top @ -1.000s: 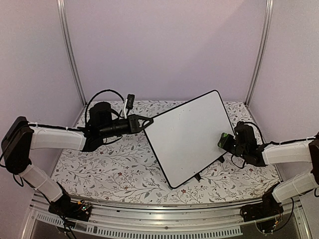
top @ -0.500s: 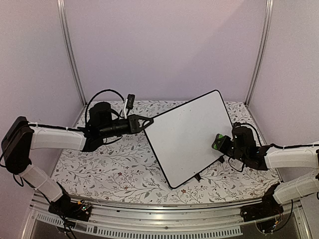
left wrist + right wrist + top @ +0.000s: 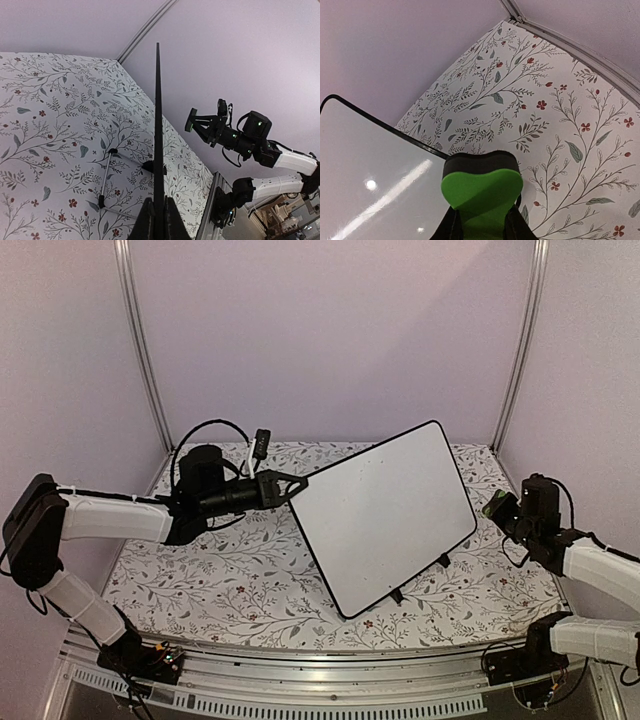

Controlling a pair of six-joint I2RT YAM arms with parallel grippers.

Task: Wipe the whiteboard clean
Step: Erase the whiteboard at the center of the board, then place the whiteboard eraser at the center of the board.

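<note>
Top external view: the whiteboard [image 3: 385, 515] was held tilted, its edge pinched between the left gripper [image 3: 297, 483] jaws. The green eraser [image 3: 481, 187] was clamped in the right gripper [image 3: 498, 508], just off the board's opposite edge, not touching. No marks were seen on the board, so erasing was judged essentially done.

We see a bench [image 3: 230, 580] covered edge to edge by a white cloth [image 3: 555, 100] printed with grey-green leafy sprigs and small red flowers. Plain lilac walls [image 3: 330, 330] close it in at the back and on both sides. A slim aluminium left post [image 3: 141, 340] rises at one back corner and a matching right post [image 3: 520, 340] at the other. A ribbed aluminium rail [image 3: 330, 680] runs along the near edge. Above the cloth on the right we find a green eraser block [image 3: 481, 187] with a dark backing layer.
</note>
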